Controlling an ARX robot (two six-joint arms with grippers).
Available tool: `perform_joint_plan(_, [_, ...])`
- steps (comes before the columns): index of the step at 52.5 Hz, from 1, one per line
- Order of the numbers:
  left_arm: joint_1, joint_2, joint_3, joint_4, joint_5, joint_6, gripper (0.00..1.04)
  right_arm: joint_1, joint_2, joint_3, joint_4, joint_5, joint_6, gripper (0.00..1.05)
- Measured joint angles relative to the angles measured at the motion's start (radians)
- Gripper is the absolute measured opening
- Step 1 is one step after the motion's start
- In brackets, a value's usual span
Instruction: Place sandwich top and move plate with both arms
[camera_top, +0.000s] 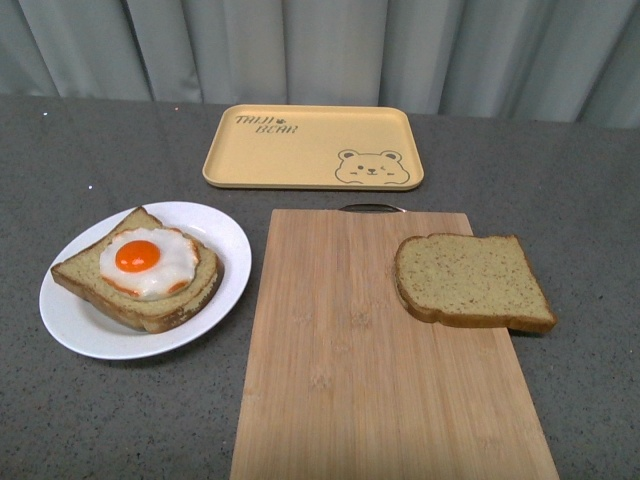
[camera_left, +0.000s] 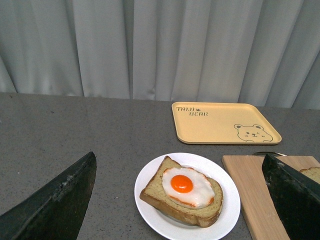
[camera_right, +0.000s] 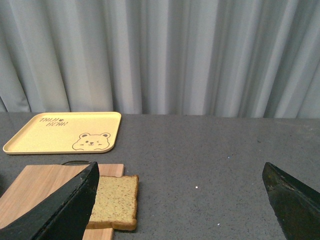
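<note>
The sandwich top (camera_top: 470, 281), a plain speckled slice with brown crust, lies on the right side of the wooden cutting board (camera_top: 370, 370), its far corner hanging over the board's edge. It also shows in the right wrist view as the sandwich top (camera_right: 115, 200), beside one finger (camera_right: 60, 212). The white plate (camera_top: 75, 320) sits left of the board and carries a bread slice topped with a fried egg (camera_top: 148, 262). In the left wrist view the plate (camera_left: 227, 212) lies between the wide-spread fingers of my open left gripper (camera_left: 182, 200). My right gripper (camera_right: 182, 200) is open over bare table. Neither arm shows in the front view.
A yellow rectangular tray with a bear drawing (camera_top: 312, 147) lies at the back of the grey table (camera_top: 590, 200). Grey curtains (camera_top: 320, 50) hang behind it. The cutting board has a metal handle (camera_top: 372, 208) at its far edge.
</note>
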Motion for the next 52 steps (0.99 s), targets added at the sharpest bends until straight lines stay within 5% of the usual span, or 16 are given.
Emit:
perform_joint_plan(31, [0.0,0.0,0.0,0.0,0.0,0.0,0.98,0.0,0.0,0.0,0.0,0.0,0.0,0.95])
perform_joint_plan(35, [0.0,0.0,0.0,0.0,0.0,0.0,0.98,0.012,0.052,0.004,0.011,0.074,-0.109,0.95])
perform_joint_plan(52, [0.0,0.0,0.0,0.0,0.0,0.0,0.98,-0.103,0.985,0.234,0.452,-0.206,-0.02,0.95])
